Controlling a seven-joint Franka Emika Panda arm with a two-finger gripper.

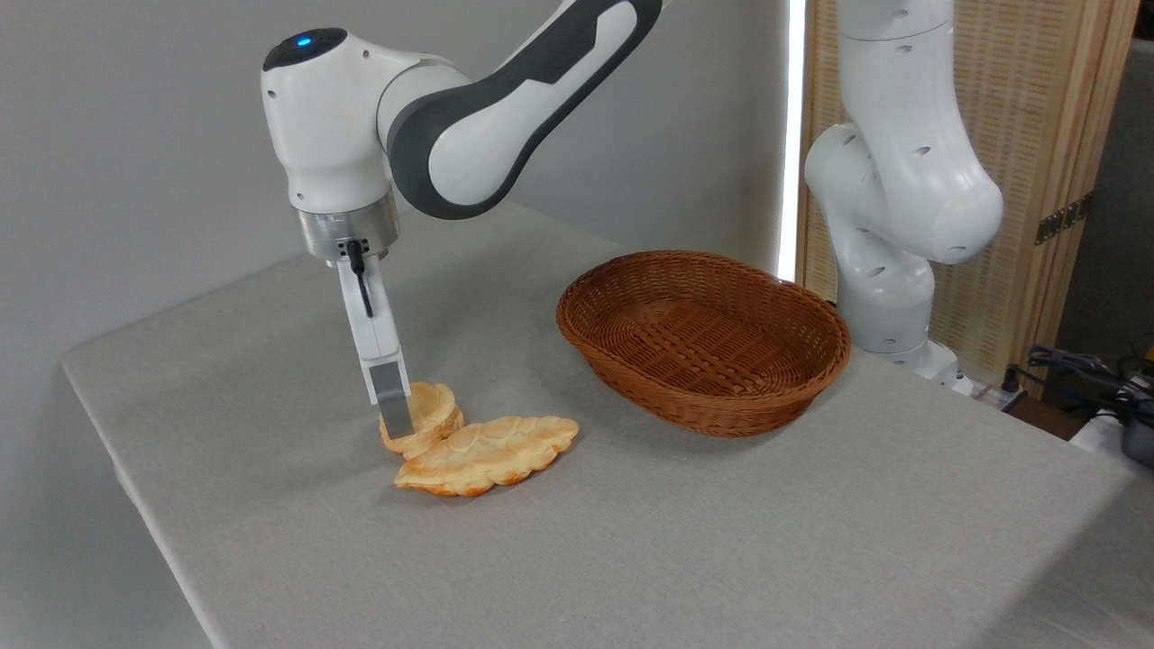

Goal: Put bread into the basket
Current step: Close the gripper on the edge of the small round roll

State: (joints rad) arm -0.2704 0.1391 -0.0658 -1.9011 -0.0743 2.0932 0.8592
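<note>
Your gripper [394, 416] is down at the table [270, 469], pointing straight down, left of centre. Only one finger [390, 397] shows clearly from this side, its grey pad against the near-left side of the bread [428, 416]; the other finger is hidden behind, so you cannot tell whether the pair is spread or pinching the bun. Bread is the small round bun, toasted top, paler sides, resting on the grey cloth and looking slightly tilted. Just beside it on the right-front, touching or overlapping its edge, lies the flat leaf-shaped pastry [491, 454], golden, long axis running left-right. The basket [703, 338] sits well apart to the right and further back, oval brown wicker, nothing visible inside it. Bread is outside the basket, on the table. Arm [469, 117] reaches in from the upper right, wrist joint directly above the finger. Arm base [888, 270] stands behind the basket at the right table edge. Wooden screen [1037, 135] behind that.
</note>
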